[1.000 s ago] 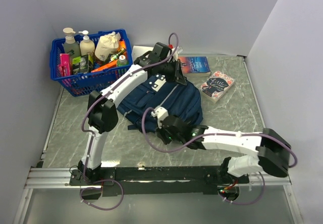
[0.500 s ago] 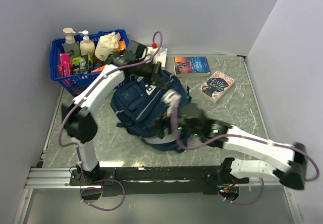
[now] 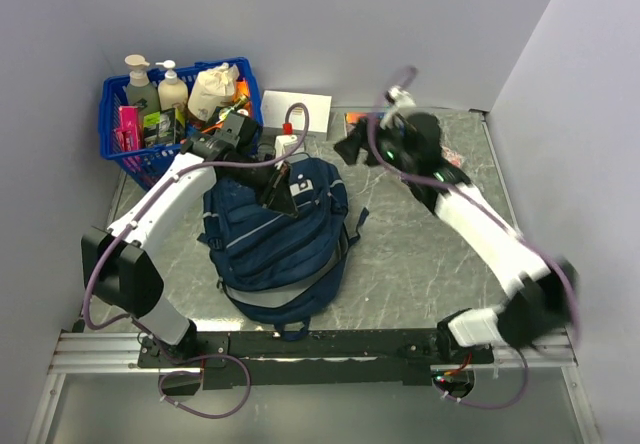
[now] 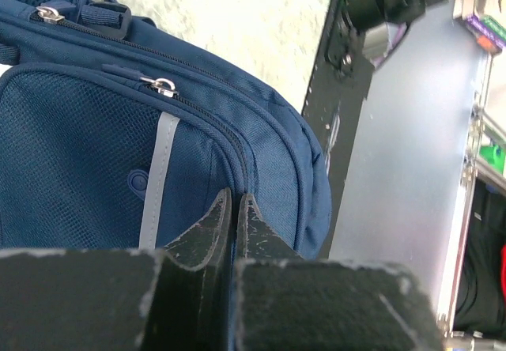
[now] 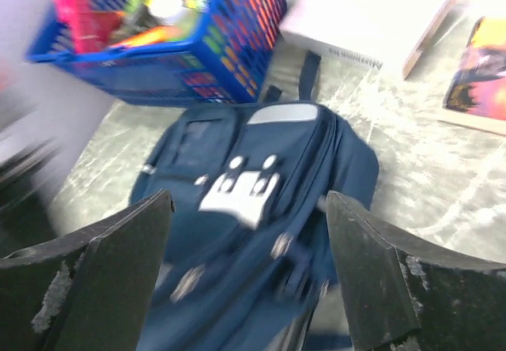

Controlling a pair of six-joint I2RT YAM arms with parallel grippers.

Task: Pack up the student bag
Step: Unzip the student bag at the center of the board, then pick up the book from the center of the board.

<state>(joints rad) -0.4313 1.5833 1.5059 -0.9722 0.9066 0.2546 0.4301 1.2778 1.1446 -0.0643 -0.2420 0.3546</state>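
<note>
Navy student bag (image 3: 275, 254) flat on desk (image 3: 420, 264), left of centre; zips look shut. Far left: blue basket (image 3: 165, 164) full of bottles and packets, just beside the bag's top. Left fingers (image 4: 207, 228) pressed together, seemingly pinching fabric at the zip seam. Right fingers (image 5: 118, 248) wide apart, empty, raised near the desk's back edge. Book (image 5: 482, 58) lies on desk at right. Judgement: nothing visibly packed; opening and loading all remain.

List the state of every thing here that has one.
Bag: flat on the table, front up; zips seen look shut.
Left hand: shut on the bag's seam.
Right hand: open, empty, in the air.
Basket: upright, full.
Book: closed, lying flat.
</note>
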